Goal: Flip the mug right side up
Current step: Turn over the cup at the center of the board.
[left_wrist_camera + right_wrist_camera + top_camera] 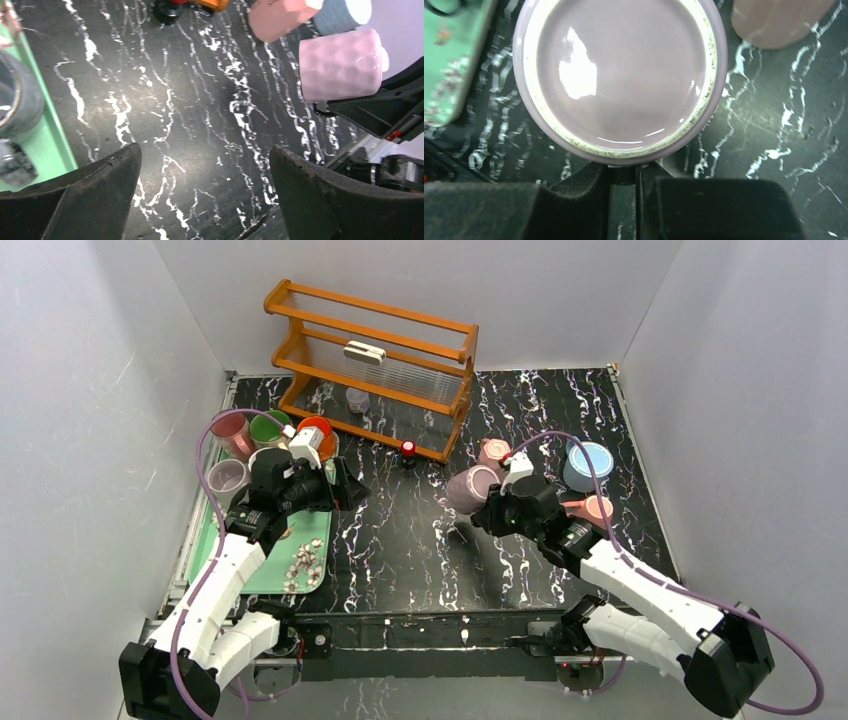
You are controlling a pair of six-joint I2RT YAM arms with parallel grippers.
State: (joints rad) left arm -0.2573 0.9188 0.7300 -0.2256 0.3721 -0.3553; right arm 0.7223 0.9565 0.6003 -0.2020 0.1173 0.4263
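Black marbled tabletop [400,540] spans mid-frame between the claws; right claw [624,172] pinches mauve mug [619,75] just above its fingers; left claw [205,195] gapes wide.

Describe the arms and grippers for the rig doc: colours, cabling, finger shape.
Left arm and right arm match: white shells on the long links, black joints and bases. A lilac cable loops along each arm. Left gripper and right gripper are black, with broad, tapering, matte fingers, scuffed at the edges. No legible markings.
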